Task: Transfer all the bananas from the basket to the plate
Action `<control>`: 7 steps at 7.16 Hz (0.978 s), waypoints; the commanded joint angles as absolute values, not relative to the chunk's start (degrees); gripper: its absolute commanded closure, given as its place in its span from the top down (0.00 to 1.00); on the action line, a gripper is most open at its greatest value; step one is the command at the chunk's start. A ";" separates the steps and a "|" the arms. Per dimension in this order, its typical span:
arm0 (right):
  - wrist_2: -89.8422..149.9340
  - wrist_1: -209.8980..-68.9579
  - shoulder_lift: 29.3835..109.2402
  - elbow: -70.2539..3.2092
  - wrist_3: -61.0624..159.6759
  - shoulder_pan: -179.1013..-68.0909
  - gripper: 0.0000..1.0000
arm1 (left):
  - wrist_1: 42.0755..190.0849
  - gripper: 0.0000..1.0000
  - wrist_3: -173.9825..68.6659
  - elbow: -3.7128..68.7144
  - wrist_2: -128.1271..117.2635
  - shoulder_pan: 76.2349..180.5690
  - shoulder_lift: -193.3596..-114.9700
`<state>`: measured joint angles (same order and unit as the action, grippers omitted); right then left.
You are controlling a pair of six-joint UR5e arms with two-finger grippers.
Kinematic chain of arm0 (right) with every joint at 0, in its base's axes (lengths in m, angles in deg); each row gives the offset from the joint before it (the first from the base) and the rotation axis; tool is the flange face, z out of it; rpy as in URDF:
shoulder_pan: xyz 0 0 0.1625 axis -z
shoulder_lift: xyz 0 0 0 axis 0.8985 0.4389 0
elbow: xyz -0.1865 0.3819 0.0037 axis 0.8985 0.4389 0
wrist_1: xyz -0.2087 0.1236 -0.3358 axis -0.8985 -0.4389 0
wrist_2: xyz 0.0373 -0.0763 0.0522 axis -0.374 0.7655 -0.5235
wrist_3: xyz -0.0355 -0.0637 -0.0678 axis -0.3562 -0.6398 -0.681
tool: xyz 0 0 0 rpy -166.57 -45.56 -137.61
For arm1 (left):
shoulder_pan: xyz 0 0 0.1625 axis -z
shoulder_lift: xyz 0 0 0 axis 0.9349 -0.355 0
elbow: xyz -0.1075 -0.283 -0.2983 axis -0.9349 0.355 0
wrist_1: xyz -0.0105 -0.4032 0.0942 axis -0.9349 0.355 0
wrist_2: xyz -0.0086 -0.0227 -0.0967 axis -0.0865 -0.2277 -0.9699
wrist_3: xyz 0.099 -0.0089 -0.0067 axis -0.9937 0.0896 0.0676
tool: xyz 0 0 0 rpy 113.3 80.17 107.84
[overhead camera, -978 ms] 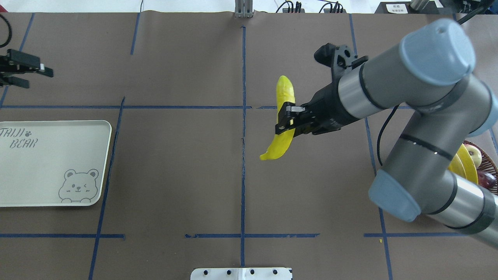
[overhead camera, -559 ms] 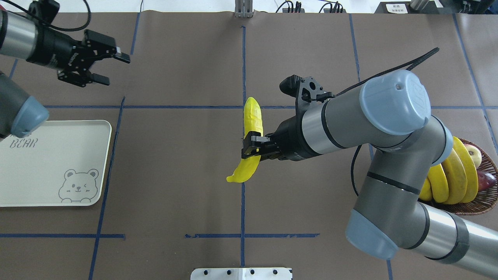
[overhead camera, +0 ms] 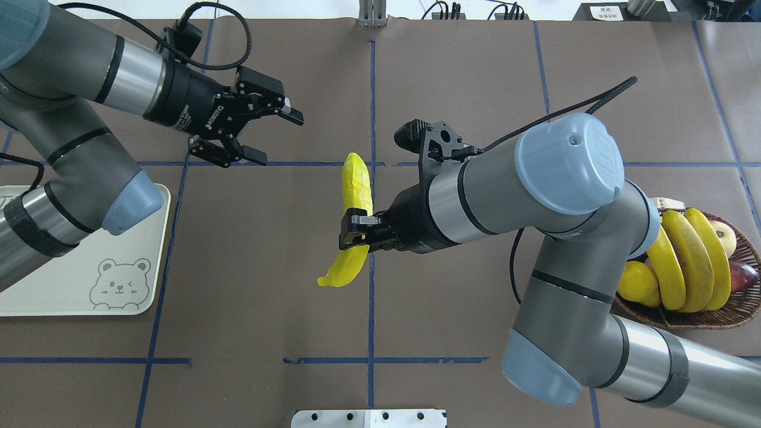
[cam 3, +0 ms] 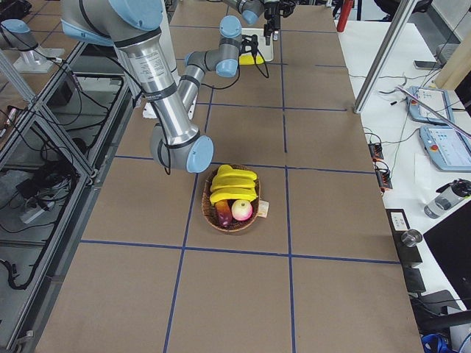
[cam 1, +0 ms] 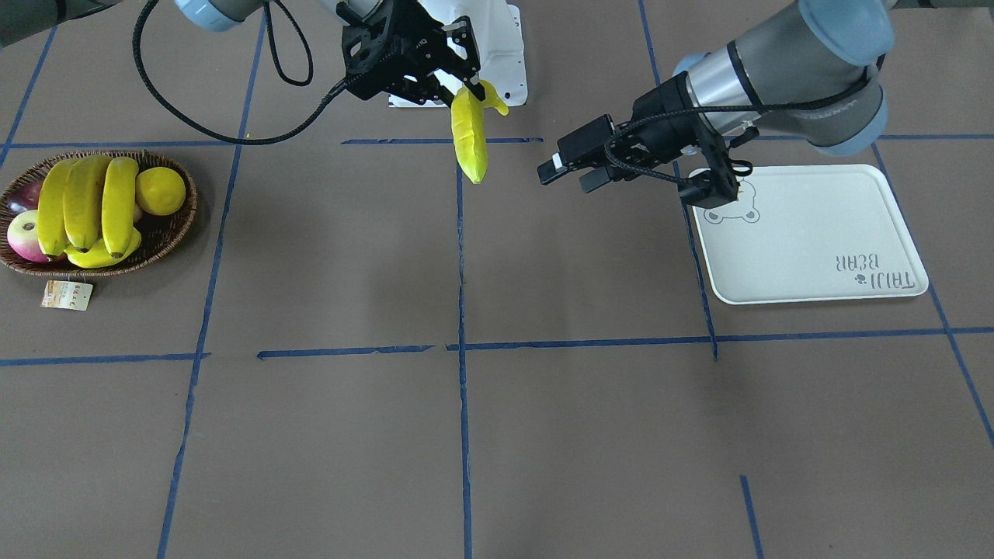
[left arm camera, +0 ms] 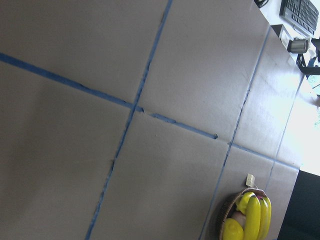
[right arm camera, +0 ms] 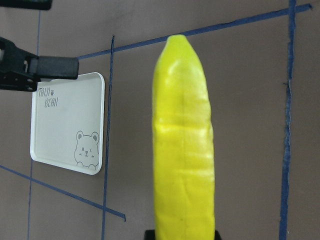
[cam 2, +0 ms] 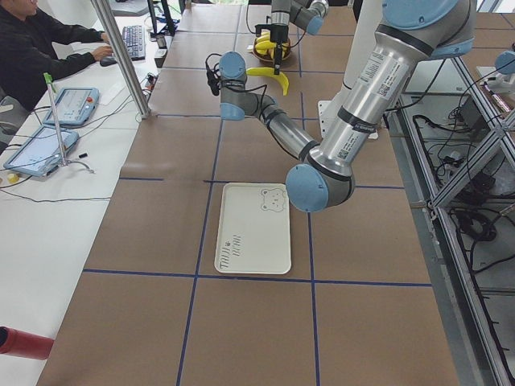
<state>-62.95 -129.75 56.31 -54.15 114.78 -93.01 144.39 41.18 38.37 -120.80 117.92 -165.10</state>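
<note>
The right gripper (overhead camera: 352, 229) is clamped on a long, curved, bright-yellow banana (overhead camera: 357, 184) a little below its middle and holds it in the air over the blue centre tape line (overhead camera: 371, 333), well clear of the brown table cover. A second ago this banana hung to the right of that line, so it has travelled left, toward the plate's side.

The left gripper (overhead camera: 276, 138), its jaws spread apart and empty, was at the far-left edge a second ago. It has swung in and now points at the banana's far end from just left of it, not touching. I read this as a hand-over being set up at mid-table, with the banana about to change grippers.

Further left lies the flat, off-white rectangular plate with the grey bear drawing (cam 1: 815, 233), with no fruit on the part that shows. At the right edge sits the oval dark-brown wicker basket (cam 1: 186, 225) with its paper tag (cam 1: 67, 295).

- **Bananas:** one is in the air, four (cam 1: 81, 202) are in the basket and none are on the plate. The yellow piece under the other three is the fourth.
- **Other fruit in the basket:** one rounded yellow fruit (cam 1: 161, 190), one pink-and-pale apple (cam 1: 23, 233) and one dark red fruit (overhead camera: 743, 276).

So the first transfer is roughly half done.
</note>
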 commanded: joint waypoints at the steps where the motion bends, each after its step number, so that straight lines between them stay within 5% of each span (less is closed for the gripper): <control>1: -62.95 -129.65 55.84 -53.91 114.72 -92.97 0.01 | 144.21 0.99 41.77 40.66 -117.07 113.00 -166.29; 4: -62.95 -129.65 55.14 -53.91 114.72 -92.97 0.01 | 144.47 0.99 41.68 41.02 -113.72 109.03 -166.65; 7: -62.95 -129.48 55.14 -53.91 114.72 -92.18 0.02 | 144.38 0.88 41.68 41.90 -110.81 106.74 -166.65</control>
